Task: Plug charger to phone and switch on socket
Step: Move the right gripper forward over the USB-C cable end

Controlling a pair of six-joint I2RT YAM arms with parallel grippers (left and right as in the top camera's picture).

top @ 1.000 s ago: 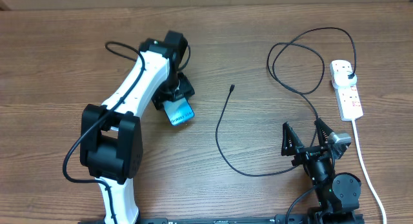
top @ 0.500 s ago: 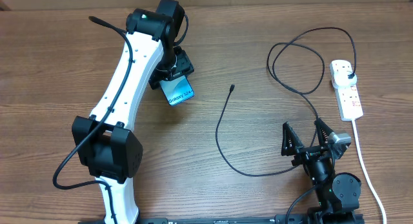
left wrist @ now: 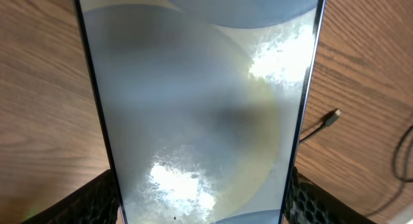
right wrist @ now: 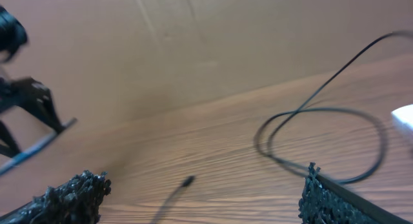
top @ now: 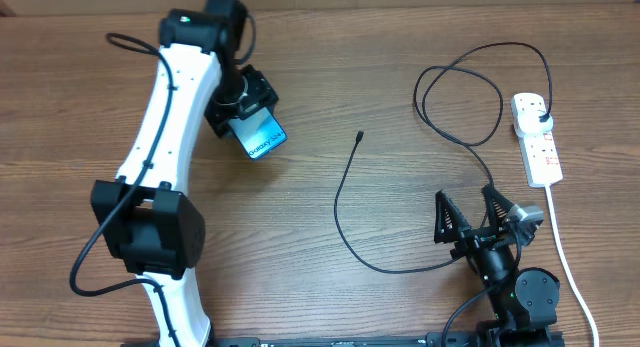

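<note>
Left gripper clamps the phone near the table's far-left, open wood around it; its gripped end looks hidden. Right gripper gapes wide at the near edge, charger tip mid-table, socket far right.

Phone: slim, lit blue screen w/ dark text, tilted, raised over table's left side. Charger: thin blk cable, connector tip lying mid-table (well apart from phone), looping right; plug seated in socket, a white strip, far right.
</note>
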